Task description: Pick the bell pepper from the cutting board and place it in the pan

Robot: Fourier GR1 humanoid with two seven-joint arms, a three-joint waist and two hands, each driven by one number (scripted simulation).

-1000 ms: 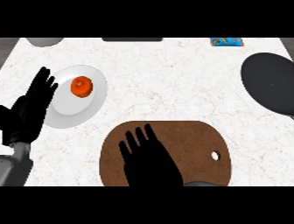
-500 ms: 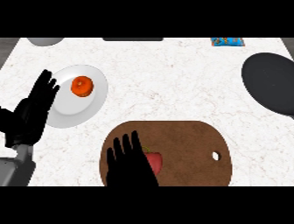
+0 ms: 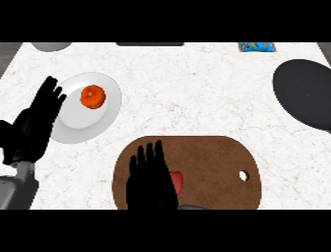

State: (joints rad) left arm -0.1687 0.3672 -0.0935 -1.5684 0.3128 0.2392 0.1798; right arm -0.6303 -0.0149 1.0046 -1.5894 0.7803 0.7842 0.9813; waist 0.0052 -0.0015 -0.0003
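Note:
A red bell pepper point(image 3: 176, 181) lies on the brown cutting board point(image 3: 212, 162) at the front centre, mostly hidden. My right hand point(image 3: 150, 182) hovers over the board's left half with straight fingers pointing away from me, open, and its right edge covers the pepper's left side. Whether it touches the pepper I cannot tell. The dark pan point(image 3: 313, 93) sits at the far right, its handle running toward the front right. My left hand point(image 3: 34, 123) rests open at the left edge, fingers up.
A white plate point(image 3: 78, 123) holding an orange round fruit point(image 3: 92, 96) stands just right of my left hand. At the counter's back edge are a grey bowl point(image 3: 50, 46) and a blue packet point(image 3: 257, 47).
My right hand has shifted left over the board, uncovering a strip of the red pepper at its right side. The left hand has stayed put.

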